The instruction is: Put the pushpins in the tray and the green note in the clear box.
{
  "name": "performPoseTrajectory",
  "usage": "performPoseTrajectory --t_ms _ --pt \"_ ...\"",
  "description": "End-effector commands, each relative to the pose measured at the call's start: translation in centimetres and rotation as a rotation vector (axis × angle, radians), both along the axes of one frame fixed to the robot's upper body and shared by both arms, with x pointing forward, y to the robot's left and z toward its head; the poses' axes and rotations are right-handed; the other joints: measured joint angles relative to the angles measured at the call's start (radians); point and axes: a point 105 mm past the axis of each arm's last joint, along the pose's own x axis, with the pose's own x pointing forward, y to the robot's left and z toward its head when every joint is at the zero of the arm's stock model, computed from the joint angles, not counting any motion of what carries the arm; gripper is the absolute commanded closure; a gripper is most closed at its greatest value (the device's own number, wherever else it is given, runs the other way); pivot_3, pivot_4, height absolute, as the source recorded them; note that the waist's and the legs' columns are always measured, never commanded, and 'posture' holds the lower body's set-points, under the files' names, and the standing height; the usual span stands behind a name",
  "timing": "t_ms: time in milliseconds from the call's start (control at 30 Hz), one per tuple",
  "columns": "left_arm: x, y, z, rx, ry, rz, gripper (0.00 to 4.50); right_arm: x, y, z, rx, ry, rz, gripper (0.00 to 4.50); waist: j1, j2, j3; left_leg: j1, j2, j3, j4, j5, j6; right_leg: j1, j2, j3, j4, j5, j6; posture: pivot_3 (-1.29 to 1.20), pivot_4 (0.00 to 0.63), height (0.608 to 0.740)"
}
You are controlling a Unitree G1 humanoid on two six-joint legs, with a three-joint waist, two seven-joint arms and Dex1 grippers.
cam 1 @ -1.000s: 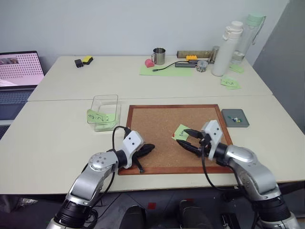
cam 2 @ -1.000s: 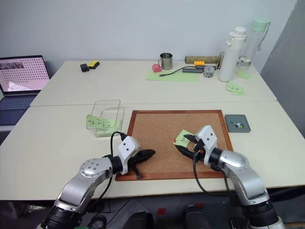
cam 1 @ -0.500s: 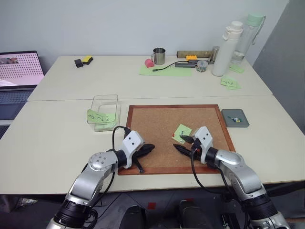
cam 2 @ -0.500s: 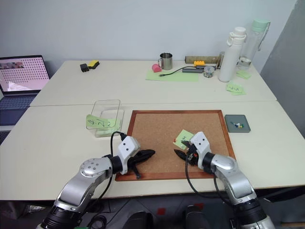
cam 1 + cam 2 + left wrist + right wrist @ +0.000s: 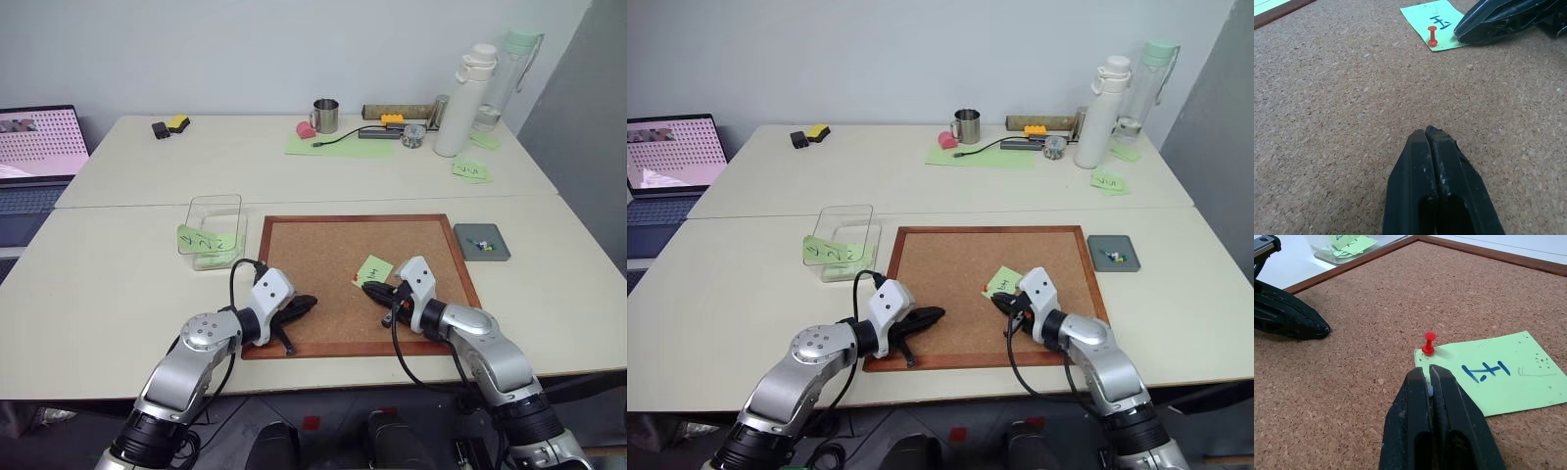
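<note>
The green note (image 5: 374, 269) lies on the corkboard (image 5: 323, 250), held at one corner by a red pushpin (image 5: 1428, 343) that stands upright. My right gripper (image 5: 368, 290) is shut, its tips resting at the note's edge just short of the pin; I cannot tell whether paper is pinched. My left gripper (image 5: 312, 303) lies shut on the cork near the board's front left, apart from the note. The dark-grey tray (image 5: 496, 233) sits right of the board with tiny pushpins (image 5: 477, 243) inside. The clear box (image 5: 217, 211) stands left of the board.
A steel mug (image 5: 326, 115), a white bottle (image 5: 460, 98), a clear bottle (image 5: 514, 73), a cable and a pale-green sheet (image 5: 343, 145) line the far table. More green notes (image 5: 472, 170) lie far right. A laptop (image 5: 34, 142) sits far left.
My right gripper has shut from open and dropped slightly toward the note's pinned corner. The left gripper has stayed still.
</note>
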Motion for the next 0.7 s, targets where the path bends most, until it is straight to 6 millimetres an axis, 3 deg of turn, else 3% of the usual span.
performPoseTrajectory --t_ms 33,167,500,633,700 --pt "-1.2 0.8 -3.1 0.057 0.129 0.024 4.5 -0.3 0.6 3.2 0.112 -0.086 0.032 4.46 0.0 0.0 0.0 0.0 0.0 0.0 0.0 0.0 0.0 0.0 0.0 0.0 0.0 0.0 0.0 0.0 0.15 0.74" --pt "-1.3 0.9 -3.2 0.058 0.13 0.023 4.5 -0.7 0.9 4.7 0.172 -0.11 0.044 4.46 0.0 0.0 0.0 0.0 0.0 0.0 0.0 0.0 0.0 0.0 0.0 0.0 0.0 0.0 0.0 0.0 0.15 0.74" --pt "-1.1 0.7 -3.1 0.058 0.127 0.02 4.5 -0.4 0.1 5.1 0.185 -0.107 -0.009 4.46 0.001 0.0 0.0 0.0 0.0 -0.001 0.0 0.0 0.0 0.0 0.0 0.0 0.0 0.0 0.0 0.0 0.15 0.74" --pt "-1.0 0.7 -3.1 0.058 0.125 0.021 4.5 0.4 -1.7 6.4 0.242 -0.107 -0.108 4.46 0.002 0.0 0.0 -0.001 0.0 0.0 0.0 0.0 0.0 0.0 0.0 0.0 -0.001 0.0 0.0 0.0 0.15 0.74" --pt "-1.0 0.7 -3.1 0.059 0.126 0.023 4.5 1.3 -3.7 7.0 0.25 -0.11 -0.21 4.46 0.002 0.0 0.0 -0.001 0.0 -0.001 0.0 0.0 0.0 0.0 -0.001 0.0 -0.001 0.0 0.0 0.0 0.15 0.74"
